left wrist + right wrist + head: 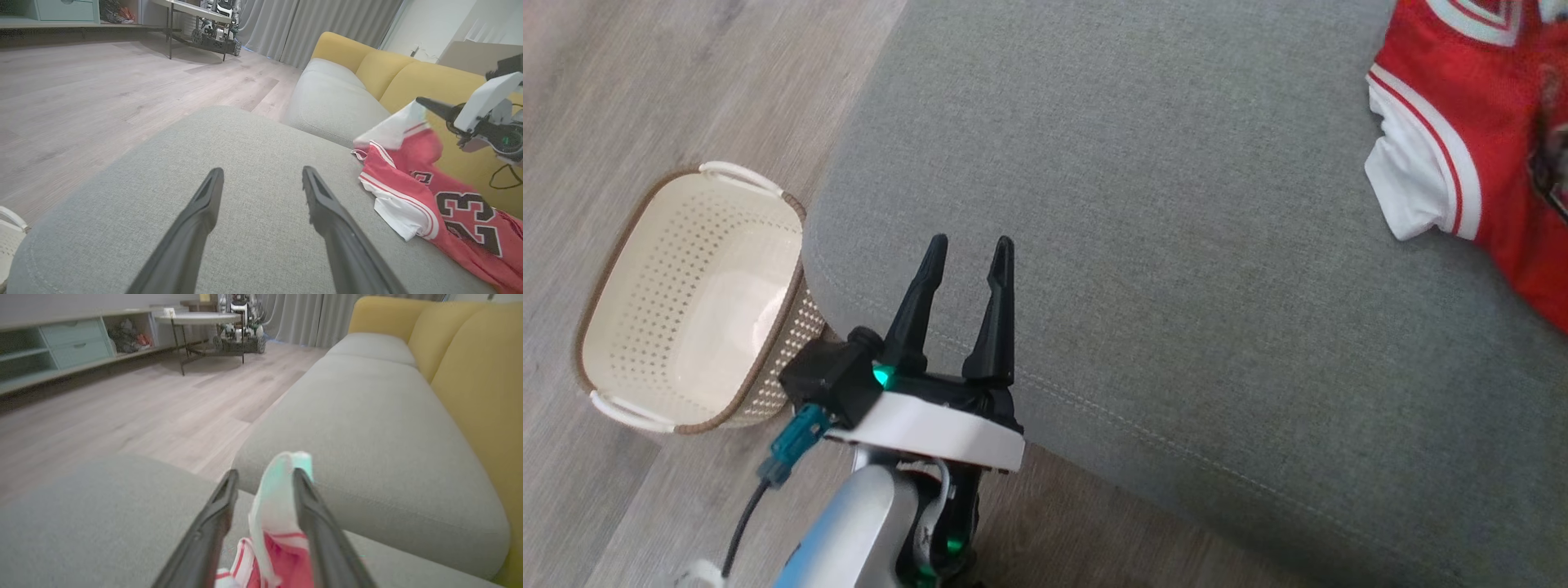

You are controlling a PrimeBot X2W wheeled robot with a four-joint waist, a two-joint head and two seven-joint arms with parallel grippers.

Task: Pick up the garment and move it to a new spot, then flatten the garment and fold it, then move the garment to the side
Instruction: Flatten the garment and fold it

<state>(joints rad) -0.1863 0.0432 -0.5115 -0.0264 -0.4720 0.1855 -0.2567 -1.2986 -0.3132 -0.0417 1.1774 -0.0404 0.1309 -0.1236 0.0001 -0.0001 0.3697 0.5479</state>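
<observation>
Cream perforated plastic, brown-rimmed: oval basket [686,302] with two white handles. It stands on the pale wood-plank floor [645,73], hard against the left end of the wide grey woven-fabric sofa seat [1176,229].

Left gripper [971,242]: black, long-fingered, on a white wrist band. It hangs over the near left corner of the sofa seat with its jaws wide apart and nothing between them, well apart from the garment.

Red basketball jersey with white trim and dark numerals [425,192]: the task's garment. It lies rumpled toward the right end of the sofa seat, one white sleeve lifted off the cushion.

Right gripper [265,473]: above the right part of the sofa seat, at the lifted sleeve. Its jaws stand apart. A white fold of the jersey sits between them against one finger and does not look pinched from both sides.

Step in hand, as judged: the end of the carry, with the jersey let go at its new spot.

Next move calls for: the right gripper to come clear of the sleeve, and the left gripper to cross the sofa seat. Each then takes an edge and draws the cloth flat before any fold.
</observation>
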